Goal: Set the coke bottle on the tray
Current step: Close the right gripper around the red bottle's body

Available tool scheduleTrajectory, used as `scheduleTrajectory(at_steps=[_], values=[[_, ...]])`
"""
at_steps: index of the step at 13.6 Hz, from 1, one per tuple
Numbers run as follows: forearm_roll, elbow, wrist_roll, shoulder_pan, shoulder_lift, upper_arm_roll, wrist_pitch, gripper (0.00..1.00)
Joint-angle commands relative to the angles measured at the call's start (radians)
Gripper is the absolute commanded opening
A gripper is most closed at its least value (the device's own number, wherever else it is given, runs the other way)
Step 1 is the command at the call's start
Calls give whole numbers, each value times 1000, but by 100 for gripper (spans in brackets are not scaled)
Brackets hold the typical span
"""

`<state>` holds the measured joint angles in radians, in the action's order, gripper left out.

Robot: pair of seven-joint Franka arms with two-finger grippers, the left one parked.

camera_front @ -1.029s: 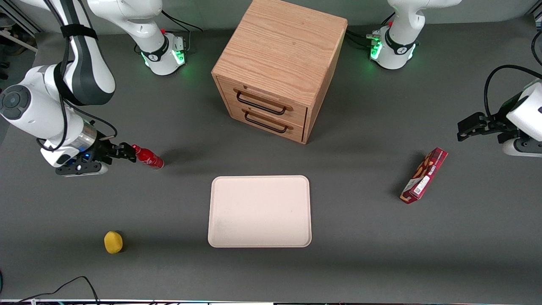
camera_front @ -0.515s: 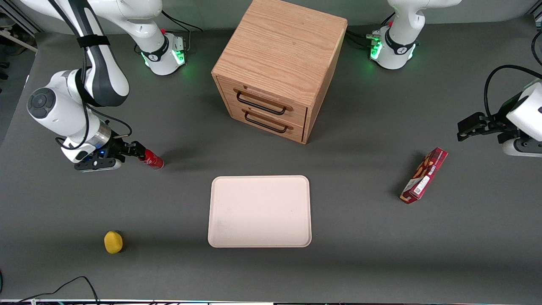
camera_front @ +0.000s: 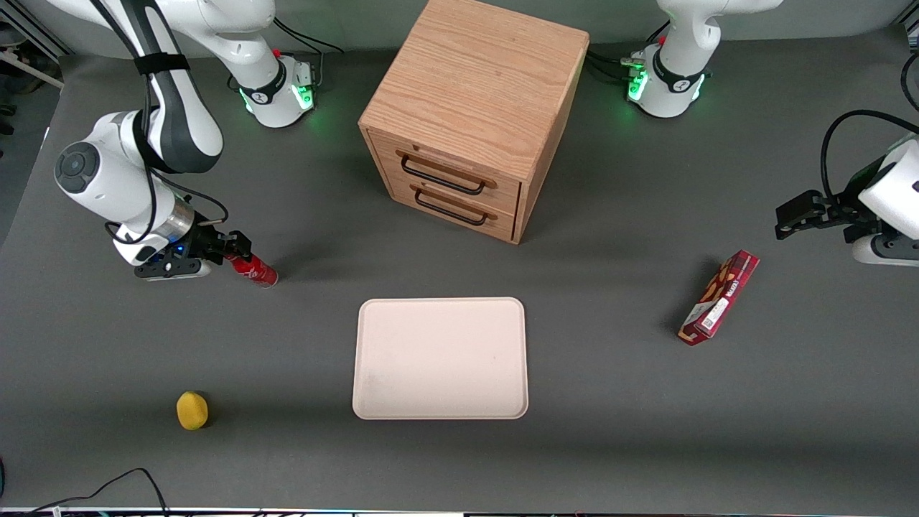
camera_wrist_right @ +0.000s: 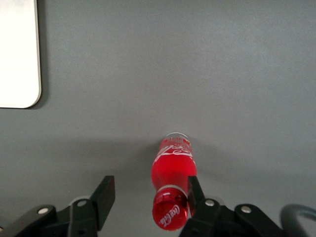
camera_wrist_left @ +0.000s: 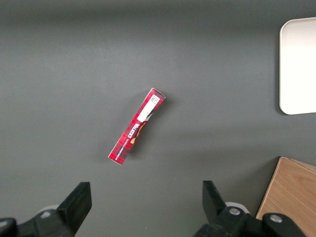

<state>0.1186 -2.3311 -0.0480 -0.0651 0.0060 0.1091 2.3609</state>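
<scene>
The coke bottle is small, glossy red with a red cap and white logo marks. It stands on the grey table, toward the working arm's end and a little farther from the front camera than the tray. My right gripper is open, with its fingers on either side of the bottle's neck and cap. In the right wrist view the bottle sits close against one finger, and the other finger stands well apart from it. The gripper grips nothing. A corner of the pale tray also shows there.
A wooden two-drawer cabinet stands farther from the front camera than the tray. A yellow round object lies nearer the camera than the bottle. A long red snack box lies toward the parked arm's end and shows in the left wrist view.
My right arm has moved toward the bottle, so the open fingers now sit around its neck and cap. The bottle has not moved.
</scene>
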Motion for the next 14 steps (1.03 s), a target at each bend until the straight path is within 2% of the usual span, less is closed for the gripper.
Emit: scheduleTrajectory(at_steps=[1,3,6,9,11,14], values=[[30,-57,-24,-9,-55,6,24,55],[30,-57,-27,-9,-55,6,24,39],[30,-57,-26,-10,-55,6,23,0],[30,-37,-23,2,-47,7,23,0],[30,25,-1,14,-9,47,21,0],[29,232,86,25,112,105,-52,0]])
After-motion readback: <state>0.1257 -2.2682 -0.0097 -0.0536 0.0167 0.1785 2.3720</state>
